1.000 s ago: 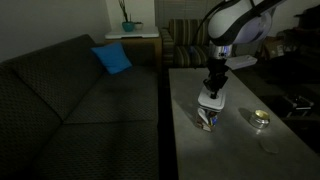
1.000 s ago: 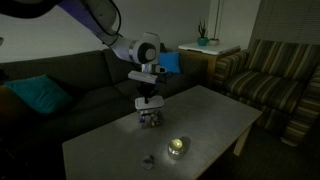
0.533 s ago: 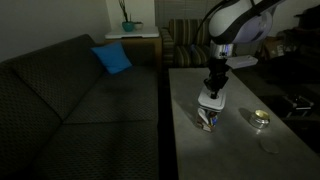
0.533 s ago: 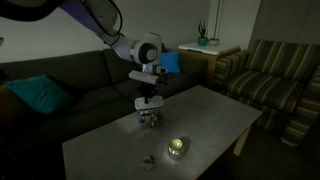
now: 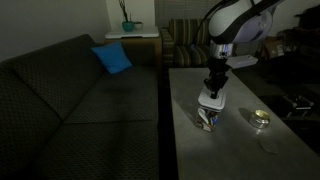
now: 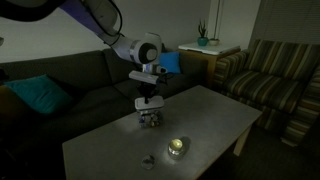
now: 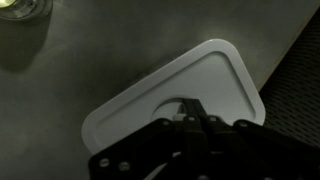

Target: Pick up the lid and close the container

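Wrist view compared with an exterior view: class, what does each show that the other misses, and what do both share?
Only the wrist view shows the lid from above, with its rounded corners. Only an exterior view shows the arm, the blue cushion and the container under the lid. Both share the hand at the lid, the shiny tin and the table.

Whitish opaque lid (image 7: 175, 95); mottled grey table (image 7: 90, 60); clear container (image 5: 207, 121) showing blue and dark contents; shiny silver tin (image 5: 261, 118); dark fine-checked sofa (image 5: 60, 100); bright blue cushion (image 5: 112, 58); teal cushion (image 6: 35, 95); dark-and-pale striped armchair (image 6: 270, 75).
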Tool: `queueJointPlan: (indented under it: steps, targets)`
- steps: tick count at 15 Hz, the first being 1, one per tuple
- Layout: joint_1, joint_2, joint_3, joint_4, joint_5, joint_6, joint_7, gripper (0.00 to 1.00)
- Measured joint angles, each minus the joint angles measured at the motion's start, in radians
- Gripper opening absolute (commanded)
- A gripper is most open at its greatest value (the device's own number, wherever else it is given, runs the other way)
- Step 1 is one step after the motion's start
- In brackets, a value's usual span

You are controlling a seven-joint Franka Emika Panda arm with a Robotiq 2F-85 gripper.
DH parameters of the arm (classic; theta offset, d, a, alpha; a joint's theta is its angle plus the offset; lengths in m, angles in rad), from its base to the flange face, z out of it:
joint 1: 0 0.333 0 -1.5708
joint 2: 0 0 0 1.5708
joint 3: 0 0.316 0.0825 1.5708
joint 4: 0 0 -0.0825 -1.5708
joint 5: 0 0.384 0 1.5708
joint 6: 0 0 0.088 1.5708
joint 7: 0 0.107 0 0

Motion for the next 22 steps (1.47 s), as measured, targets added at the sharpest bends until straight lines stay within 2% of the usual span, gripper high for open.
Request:
queueJointPlan:
  steps: [13, 18, 22]
  targets:
    - [0.008, -0.026, -0.012, -0.045, -0.094, 0.030, -0.008, 0.00]
    - [0.008, -0.075, -0.013, -0.144, -0.142, 0.113, -0.008, 0.00]
    - [0.005, -0.147, -0.013, -0.270, -0.166, 0.206, -0.008, 0.00]
